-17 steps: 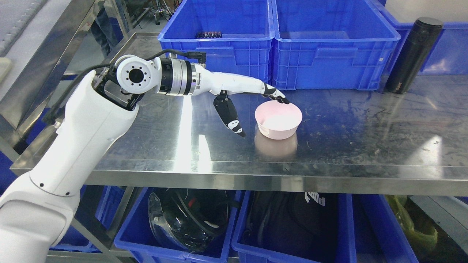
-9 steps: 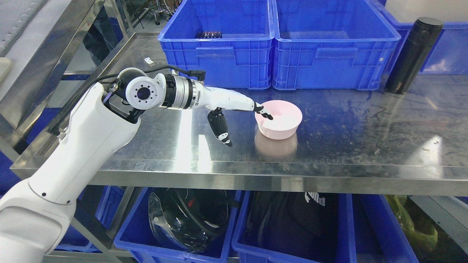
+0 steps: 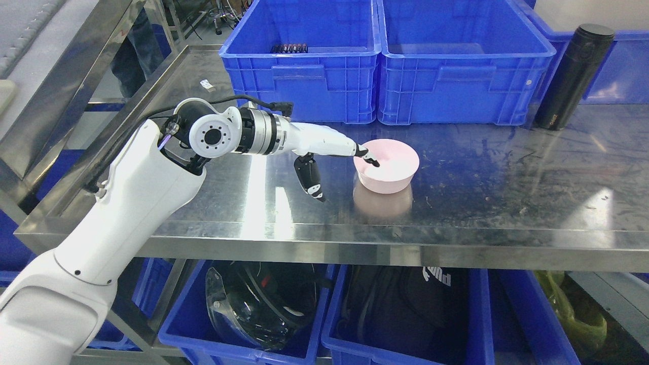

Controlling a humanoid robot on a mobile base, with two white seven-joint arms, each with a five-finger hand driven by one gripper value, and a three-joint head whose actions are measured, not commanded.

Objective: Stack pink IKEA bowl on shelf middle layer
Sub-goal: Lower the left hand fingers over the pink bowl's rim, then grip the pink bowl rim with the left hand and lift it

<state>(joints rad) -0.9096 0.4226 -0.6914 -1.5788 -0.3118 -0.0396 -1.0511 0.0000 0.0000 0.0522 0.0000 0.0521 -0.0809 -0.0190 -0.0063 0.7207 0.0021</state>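
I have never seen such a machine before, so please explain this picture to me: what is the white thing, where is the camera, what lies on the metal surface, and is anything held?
The white thing is the robot's left arm, ending in the left hand with fingers. The camera sits on the robot's head and looks down, so the arm enters from the picture's left. The right arm is not in view.

The metal surface is a steel shelf. On it stands a pink bowl, upright. Behind it are two blue bins, and a black bottle leans at the far right. Below the shelf, more blue bins hold dark things.

The fingertips reach over the bowl's near-left rim, while the thumb hangs apart outside it. The hand is not closed on the bowl, so nothing is held yet.
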